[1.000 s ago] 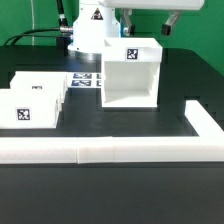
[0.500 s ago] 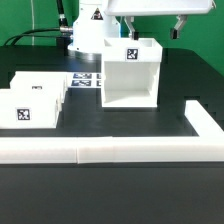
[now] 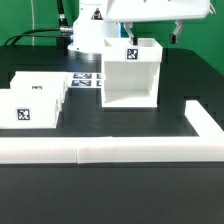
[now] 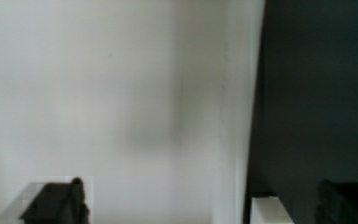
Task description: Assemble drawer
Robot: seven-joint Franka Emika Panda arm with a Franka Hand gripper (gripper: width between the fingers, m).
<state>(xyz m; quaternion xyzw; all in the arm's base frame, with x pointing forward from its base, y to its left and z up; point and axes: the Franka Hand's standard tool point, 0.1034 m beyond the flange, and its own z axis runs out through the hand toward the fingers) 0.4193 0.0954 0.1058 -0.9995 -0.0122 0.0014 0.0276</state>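
The white drawer casing [image 3: 130,76] stands upright mid-table with its open front toward the camera and a tag on its top rim. Two shallow white trays sit side by side at the exterior view's left, the rear tray [image 3: 42,88] and the front tray [image 3: 22,108], each with a tag. My gripper [image 3: 152,35] is open just above the casing's top, one fingertip [image 3: 128,38] over the casing, the other beyond its right wall. In the wrist view the gripper [image 4: 202,203] straddles the casing's white wall [image 4: 123,100], its edge between the dark fingers [image 4: 55,202].
The marker board [image 3: 86,80] lies flat between the trays and the casing. A long low white border wall [image 3: 100,150] runs along the front and turns back at the exterior view's right [image 3: 205,122]. The robot base [image 3: 88,35] stands behind the casing.
The gripper has come down toward the casing's top over the last second; its fingers now reach the rim level. The casing and trays have not moved.
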